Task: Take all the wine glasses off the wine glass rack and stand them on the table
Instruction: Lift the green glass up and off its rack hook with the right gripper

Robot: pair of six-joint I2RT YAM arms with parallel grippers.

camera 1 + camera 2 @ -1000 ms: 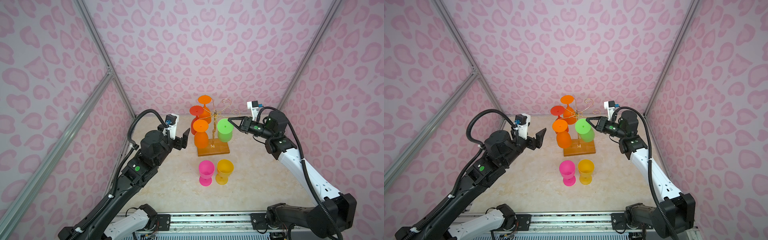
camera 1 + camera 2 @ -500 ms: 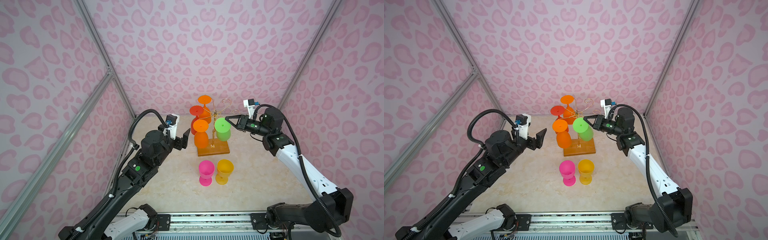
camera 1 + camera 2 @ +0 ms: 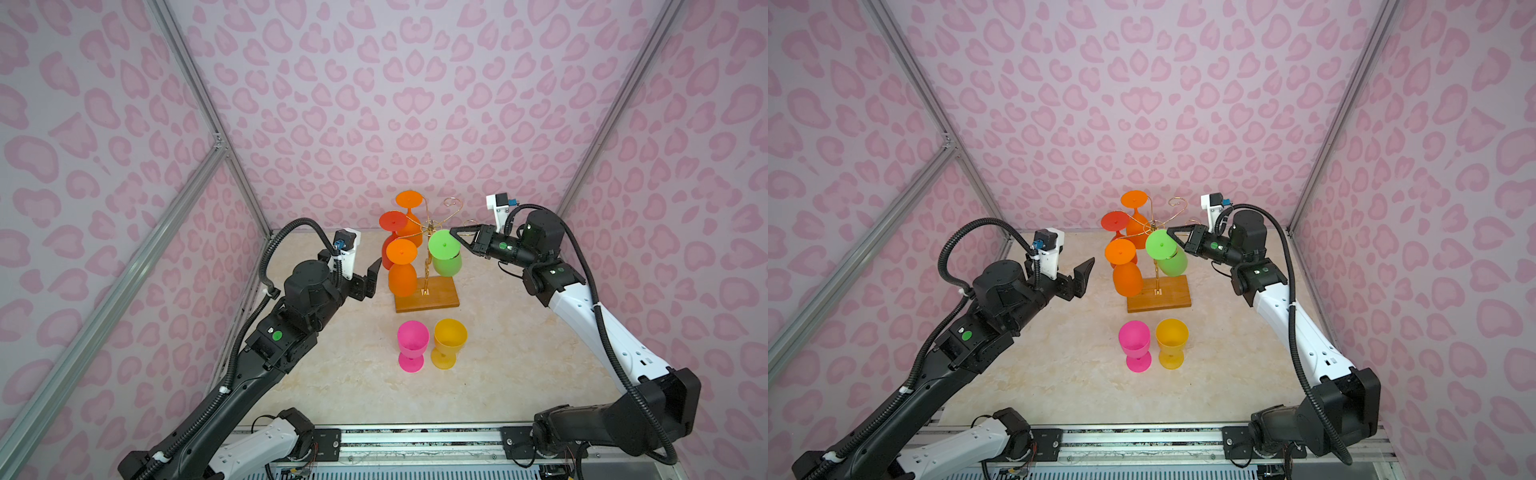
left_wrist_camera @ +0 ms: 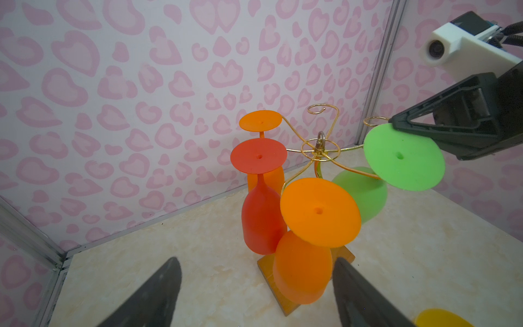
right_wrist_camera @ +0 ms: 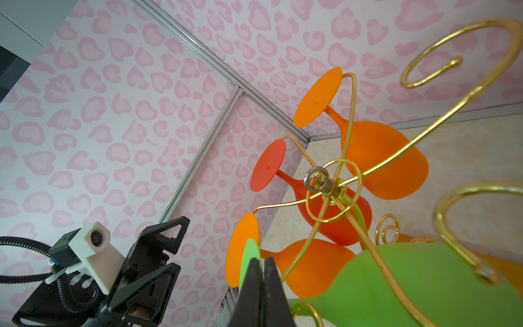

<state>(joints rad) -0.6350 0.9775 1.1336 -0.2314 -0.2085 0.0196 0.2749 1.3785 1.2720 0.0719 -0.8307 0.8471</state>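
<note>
Right gripper (image 3: 451,229) nips foot of green glass (image 3: 445,254)
Jaws closed on the foot; glass hangs tilted on the rack (image 3: 440,297), toward the far edge of the worktop (image 3: 519,353). Best slid outward along the wire arm, slowly, sparing the orange glasses (image 3: 402,278).

Pink heart-print walls (image 3: 374,83) and aluminium struts (image 3: 195,83) surround a beige marbled tabletop (image 3: 519,353).
</note>
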